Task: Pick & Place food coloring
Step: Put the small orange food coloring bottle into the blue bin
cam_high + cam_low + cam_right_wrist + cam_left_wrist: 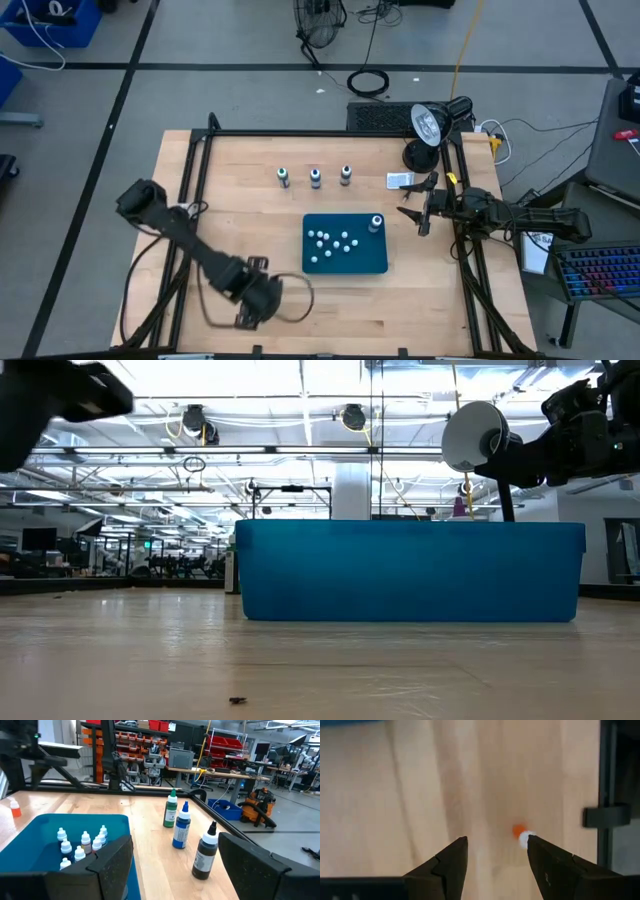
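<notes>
The wooden table carried a blue tray at its middle, already holding a cluster of small white-capped bottles. The right gripper hung just off the tray's right side, its fingers spread wide and holding nothing. Ahead of it, on the bare wood beyond the tray, three pieces of the food coloring stood upright in a row: the green bottle, the blue bottle and, nearest, the dark bottle. The left gripper pointed down at the table's near left, also parted and empty, with a tiny orange bottle just beside one fingertip. To my eye, that arm needed to shift sideways until the bottle sat midway between the fingers before closing, or it would tip.
</notes>
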You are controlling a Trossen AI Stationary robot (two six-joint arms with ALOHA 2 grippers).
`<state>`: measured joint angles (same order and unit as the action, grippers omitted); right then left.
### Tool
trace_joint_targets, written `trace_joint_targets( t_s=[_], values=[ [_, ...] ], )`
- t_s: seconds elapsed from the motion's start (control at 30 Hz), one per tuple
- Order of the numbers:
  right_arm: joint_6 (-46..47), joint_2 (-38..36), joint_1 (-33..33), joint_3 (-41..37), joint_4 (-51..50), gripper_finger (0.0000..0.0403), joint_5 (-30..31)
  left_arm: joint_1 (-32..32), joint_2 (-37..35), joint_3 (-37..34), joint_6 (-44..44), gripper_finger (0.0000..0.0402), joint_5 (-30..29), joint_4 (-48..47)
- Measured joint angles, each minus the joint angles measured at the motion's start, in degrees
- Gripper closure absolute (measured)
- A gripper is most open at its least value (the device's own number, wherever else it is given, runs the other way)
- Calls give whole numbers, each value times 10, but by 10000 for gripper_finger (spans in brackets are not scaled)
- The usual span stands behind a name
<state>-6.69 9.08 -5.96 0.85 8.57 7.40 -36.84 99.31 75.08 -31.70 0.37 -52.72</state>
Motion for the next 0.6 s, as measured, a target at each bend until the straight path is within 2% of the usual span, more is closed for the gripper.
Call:
trace_joint_targets(
  t_s=[0.13, 0.37, 0.6],
  values=[
    [0, 0, 0, 0, 0, 124, 0, -41, 0, -24, -7, 195, -23, 60],
    [0, 0, 0, 0, 0, 124, 0, -49, 8, -47, -45, 195, -25, 102],
    [0, 0, 0, 0, 0, 124, 0, -53, 61, -47, -48, 195, 33, 119]
  ],
)
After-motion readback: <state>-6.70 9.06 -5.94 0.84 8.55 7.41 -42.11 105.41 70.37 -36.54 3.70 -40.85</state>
